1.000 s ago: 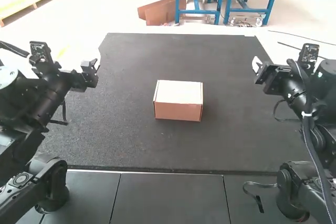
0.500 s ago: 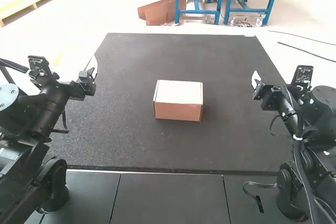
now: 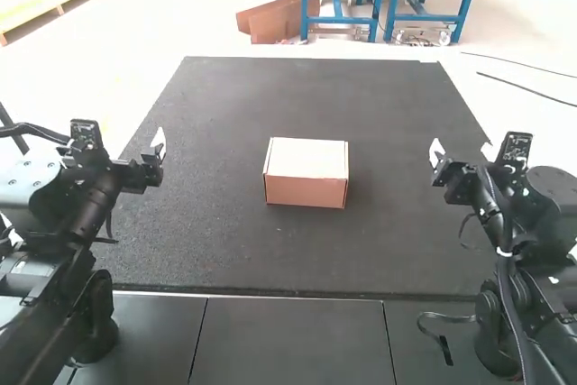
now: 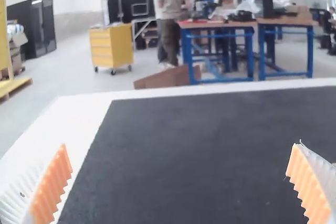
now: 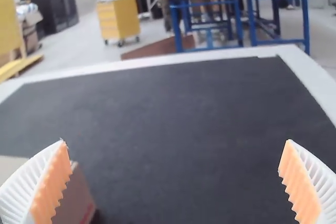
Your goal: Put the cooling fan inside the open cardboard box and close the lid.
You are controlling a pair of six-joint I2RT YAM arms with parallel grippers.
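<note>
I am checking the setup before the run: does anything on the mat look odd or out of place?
The cardboard box stands square at the middle of the black mat, undamaged, but its lid is shut flat, not open as the task says. Nothing is spilled.

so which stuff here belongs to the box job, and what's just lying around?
Job: cardboard box, lid shut, in the middle of the mat; left gripper and right gripper, both open and apart from the box.
Lying about: black mat under the box.
</note>
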